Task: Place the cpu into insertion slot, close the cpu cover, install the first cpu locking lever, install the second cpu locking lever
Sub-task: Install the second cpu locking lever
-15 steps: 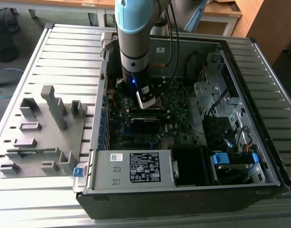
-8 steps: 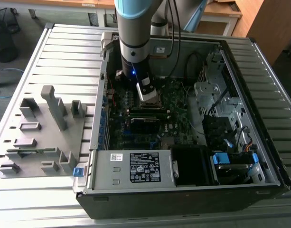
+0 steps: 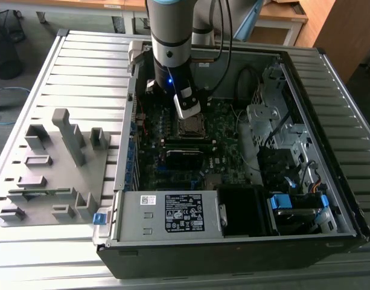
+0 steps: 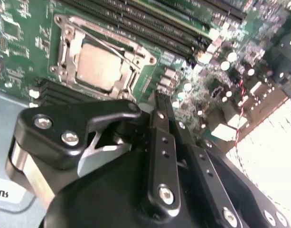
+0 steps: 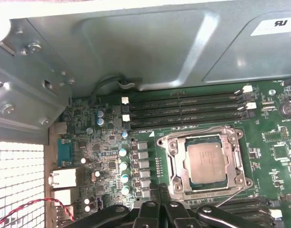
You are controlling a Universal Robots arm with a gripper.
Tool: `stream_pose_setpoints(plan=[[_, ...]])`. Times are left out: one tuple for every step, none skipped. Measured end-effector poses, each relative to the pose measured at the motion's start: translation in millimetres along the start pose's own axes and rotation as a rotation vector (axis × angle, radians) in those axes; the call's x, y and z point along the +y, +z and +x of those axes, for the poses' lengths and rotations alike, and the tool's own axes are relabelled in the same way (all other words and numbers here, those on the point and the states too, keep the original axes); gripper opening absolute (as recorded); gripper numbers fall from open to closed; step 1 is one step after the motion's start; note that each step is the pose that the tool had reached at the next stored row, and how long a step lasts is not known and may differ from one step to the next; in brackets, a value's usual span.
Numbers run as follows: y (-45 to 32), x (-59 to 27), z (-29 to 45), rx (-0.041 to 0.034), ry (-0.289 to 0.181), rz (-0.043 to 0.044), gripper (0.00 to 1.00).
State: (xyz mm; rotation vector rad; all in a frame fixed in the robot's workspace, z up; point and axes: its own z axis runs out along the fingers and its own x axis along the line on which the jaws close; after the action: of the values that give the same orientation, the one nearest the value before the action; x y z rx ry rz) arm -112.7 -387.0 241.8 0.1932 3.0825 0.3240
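The cpu (image 5: 207, 162) lies flat in the socket on the green motherboard (image 5: 112, 156), its dull silver top showing through the window of the cpu cover (image 5: 176, 164). The silvery cover is down around the chip, as the second wrist view also shows with the cpu (image 4: 98, 66) and cover (image 4: 64, 45). Thin wire locking levers (image 5: 202, 129) run along the socket's edges; I cannot tell whether they are latched. My gripper (image 5: 159, 209) hovers just beside the socket, fingers (image 4: 160, 142) shut on nothing. In the exterior view the gripper (image 3: 185, 116) hangs right over the socket (image 3: 191, 128).
Black memory slots (image 5: 183, 108) run beside the socket. The case wall (image 5: 136, 47) stands close behind. A power supply (image 3: 166, 212) sits at the case front, drive bays (image 3: 275, 139) on the exterior view's right, and a grey fixture plate (image 3: 52, 169) on its left.
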Motion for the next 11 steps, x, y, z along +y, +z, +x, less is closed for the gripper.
stream_pose_setpoints(plan=[[-0.1, 0.0, 0.0, 0.0, 0.0, 0.0001, 0.1], [-0.3, 0.0, 0.0, 0.0002, 0.0, 0.0004, 0.1], [-0.4, 0.0, 0.0, 0.0002, 0.0, 0.0003, 0.1], [-0.4, 0.1, -0.4, 0.0002, 0.0, 0.0004, 0.1], [-0.4, 0.3, -2.1, 0.0006, 0.0, 0.0007, 0.1], [-0.3, 0.5, -3.6, 0.0007, 0.0, 0.0006, 0.1], [-0.1, 0.8, -6.5, 0.0012, 0.0, 0.0005, 0.1], [0.1, 1.2, -9.7, 0.0018, 0.0, 0.0006, 0.1], [0.2, 1.7, -12.8, 0.0022, 0.001, 0.0007, 0.1], [0.4, 2.2, -16.0, 0.0025, 0.001, 0.0007, 0.1], [0.6, 2.6, -19.3, 0.0029, 0.001, 0.0008, 0.1]])
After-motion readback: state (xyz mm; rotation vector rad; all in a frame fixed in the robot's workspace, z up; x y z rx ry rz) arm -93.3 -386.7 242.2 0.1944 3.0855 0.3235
